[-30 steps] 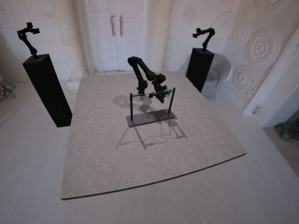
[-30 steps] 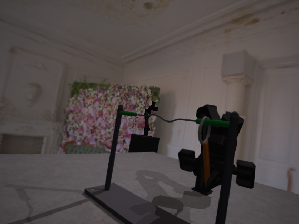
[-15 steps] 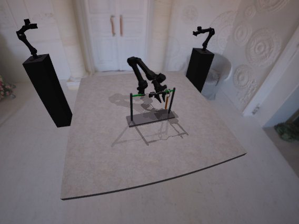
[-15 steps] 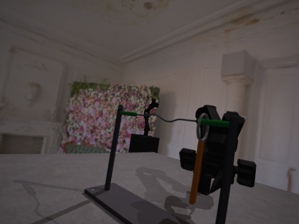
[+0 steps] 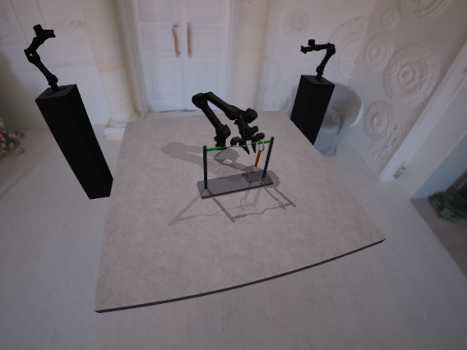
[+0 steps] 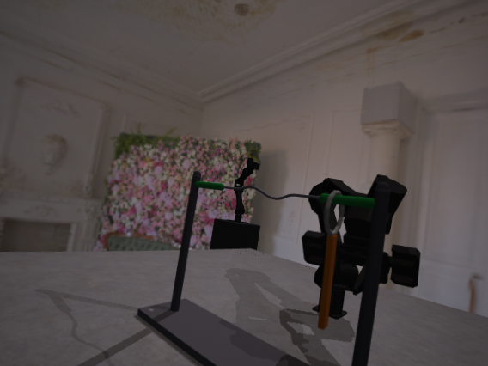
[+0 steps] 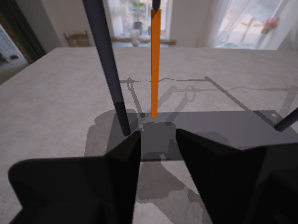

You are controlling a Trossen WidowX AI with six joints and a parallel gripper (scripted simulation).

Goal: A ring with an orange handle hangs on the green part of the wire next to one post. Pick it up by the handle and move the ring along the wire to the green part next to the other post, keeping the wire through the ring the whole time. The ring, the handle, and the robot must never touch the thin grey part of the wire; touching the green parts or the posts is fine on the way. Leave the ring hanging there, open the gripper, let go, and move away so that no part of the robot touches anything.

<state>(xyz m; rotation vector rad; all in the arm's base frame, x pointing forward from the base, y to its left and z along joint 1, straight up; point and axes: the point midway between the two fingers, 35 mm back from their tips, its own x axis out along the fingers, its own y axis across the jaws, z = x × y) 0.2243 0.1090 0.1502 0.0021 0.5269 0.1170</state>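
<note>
The grey ring hangs around the green part beside the near post, with the wire through it. Its orange handle hangs down, slightly tilted. My gripper is open and empty. In the wrist view the handle stands beyond the fingertips, with a gap below its lower end. The thin grey wire runs to the other green part. Contact between my arm and the wire cannot be told from these views.
The far post stands at the other end of the dark base plate. The base lies on the pale table. Two other arms stand on black pedestals beyond the table's sides.
</note>
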